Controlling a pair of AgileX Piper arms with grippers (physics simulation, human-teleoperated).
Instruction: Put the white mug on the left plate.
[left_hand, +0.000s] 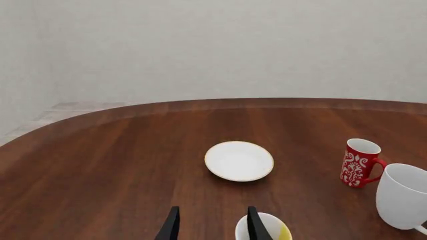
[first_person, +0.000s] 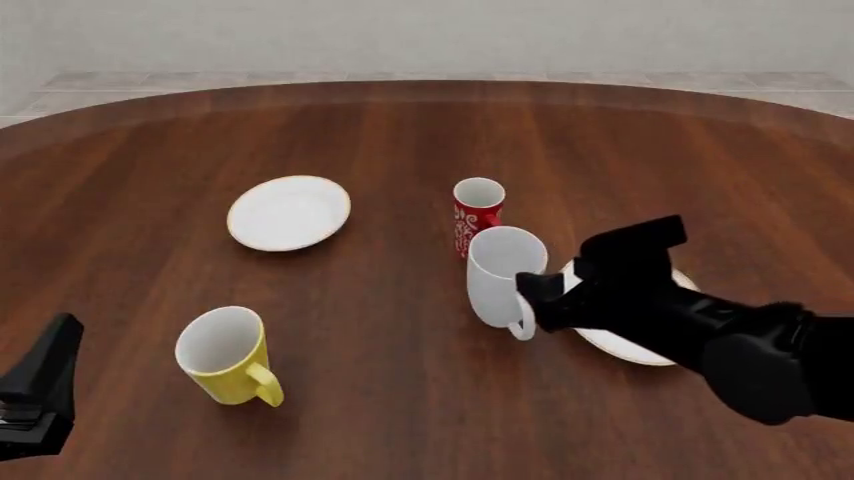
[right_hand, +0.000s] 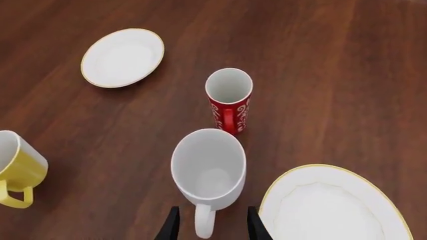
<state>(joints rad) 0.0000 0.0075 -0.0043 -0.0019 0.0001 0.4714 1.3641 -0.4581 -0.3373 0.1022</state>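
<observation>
Nearest the front cam: right gripper (first_person: 530, 300), black, low at approx 4 o'clock, jaws apart w/ the mug handle between them, not yet squeezing as far as visible. Left gripper (left_hand: 212, 226) idle at 8 o'clock, fingers spread, holding nothing.

White mug (first_person: 501, 277) upright on the table (first_person: 400, 130), just right of centre, handle (right_hand: 203, 221) turned toward the arm. Red cup (first_person: 477, 213) directly behind at 12 o'clock of the mug, very close, maybe touching; can't tell. Left plate (first_person: 288, 212) at 10 o'clock, well apart from the mug. Big plate (first_person: 627, 345) just beside the mug at 4 o'clock, partly under the arm. Yellow mug (first_person: 228, 356) at 8 o'clock.

Risks, as judged: thin loop handle = small grip, mug prob swings or tips on lift; pushing fwd knocks the red cup; glazed surface slips.

Mugs smooth glossy ceramic, cylindrical. Plates round, shallow, gold-edged. Tabletop dark polished wood, curved far edge.
</observation>
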